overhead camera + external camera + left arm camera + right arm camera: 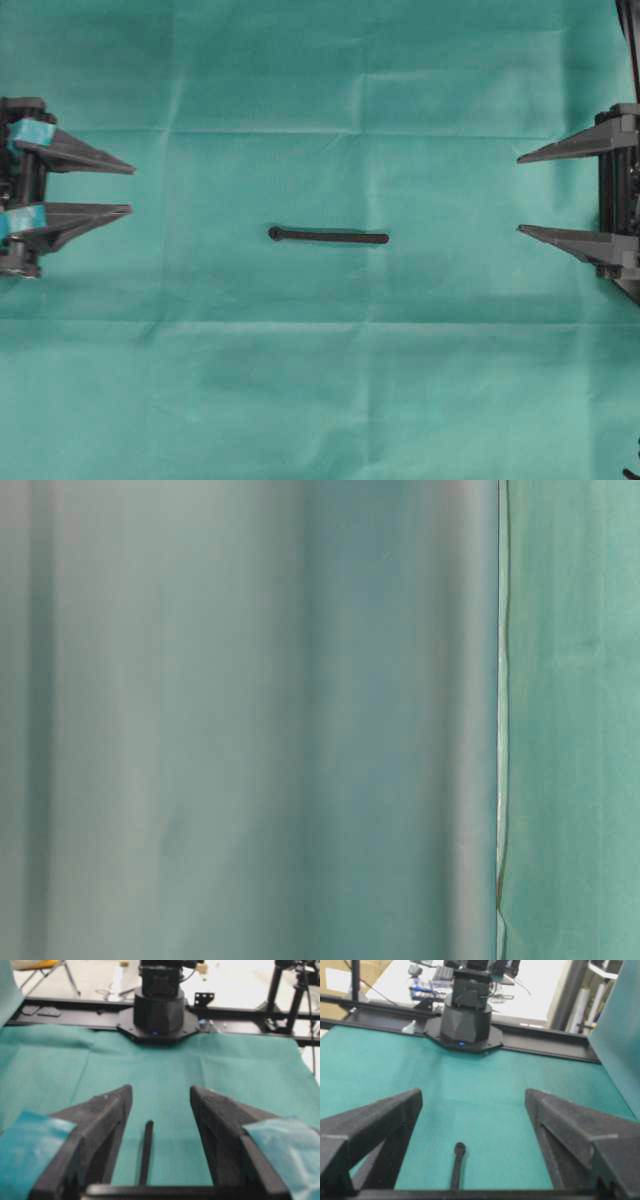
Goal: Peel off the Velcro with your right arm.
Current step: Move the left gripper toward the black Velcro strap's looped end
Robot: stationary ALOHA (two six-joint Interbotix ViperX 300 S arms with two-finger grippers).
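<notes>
The Velcro (328,237) is a thin black strap lying flat on the green cloth at the middle of the table, its rounded knob end pointing left. In the left wrist view the Velcro (146,1152) lies ahead between the fingers; in the right wrist view the Velcro (457,1162) shows its knob end farthest from the camera. My left gripper (131,189), with teal tape on its fingers, sits at the left edge, open and empty, well clear of the strap. At the right edge, my right gripper (519,194) stands wide open and empty, also far from the strap.
The green cloth (320,380) covers the whole table, with faint fold creases. The opposite arm's black base (158,1015) stands at the far edge in each wrist view. The table-level view shows only hanging green cloth (250,720).
</notes>
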